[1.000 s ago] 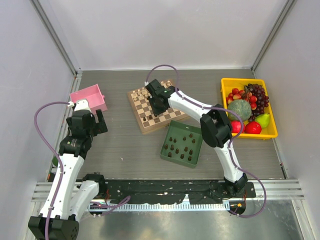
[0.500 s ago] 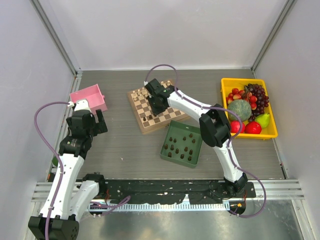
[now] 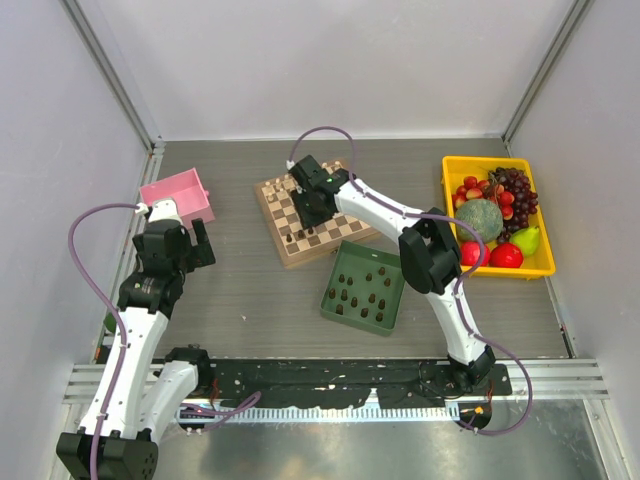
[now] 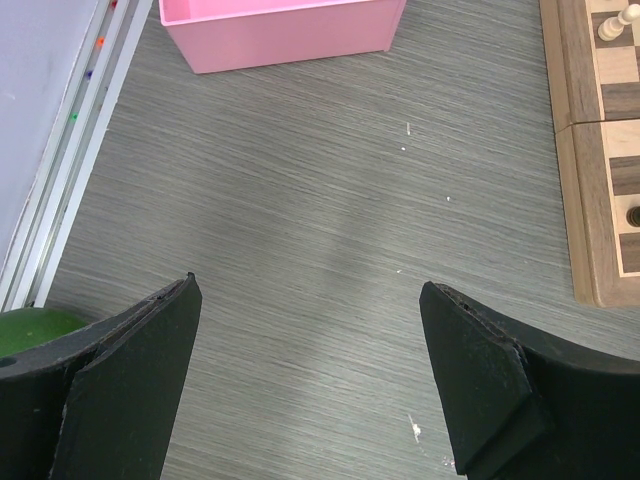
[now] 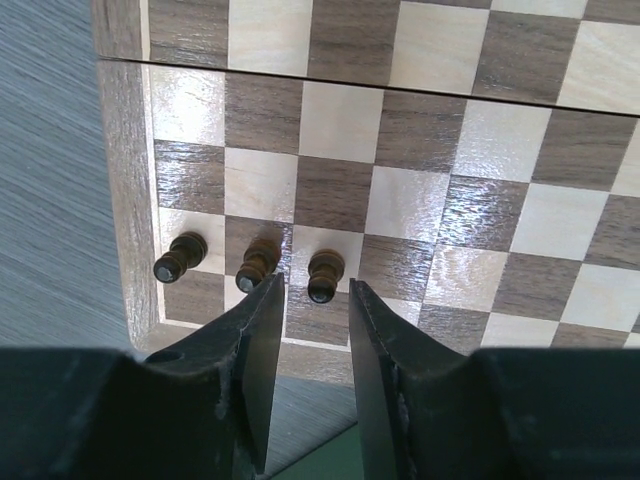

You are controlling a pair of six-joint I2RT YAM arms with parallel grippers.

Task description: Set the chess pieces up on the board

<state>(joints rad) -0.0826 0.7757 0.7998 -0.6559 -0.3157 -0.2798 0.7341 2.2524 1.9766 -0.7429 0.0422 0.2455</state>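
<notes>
The board (image 3: 272, 222) lies at the table's middle, and my right gripper (image 3: 301, 212) hovers low over its near left corner. In the right wrist view three dark chess pieces stand in a row on the board (image 5: 450, 130): one pawn (image 5: 180, 257) by the edge, a second pawn (image 5: 258, 263), and a third pawn (image 5: 324, 275). My right gripper (image 5: 316, 290) is open a little, its tips on either side of the third pawn with a thin gap on each side. Several more dark chess pieces (image 3: 356, 296) stand in the green tray (image 3: 330, 302). My left gripper (image 4: 310, 285) is wide open over bare table.
Cream chessmen (image 3: 285, 185) line the board's far edge. A pink box (image 3: 180, 197) sits at the left, just beyond my left gripper (image 3: 200, 243). A yellow tray (image 3: 449, 172) of fruit stands at the right. The green tray almost touches the board's near corner.
My right gripper's jaws have parted from shut on the third pawn, leaving it standing on its square. The left arm has not moved.
</notes>
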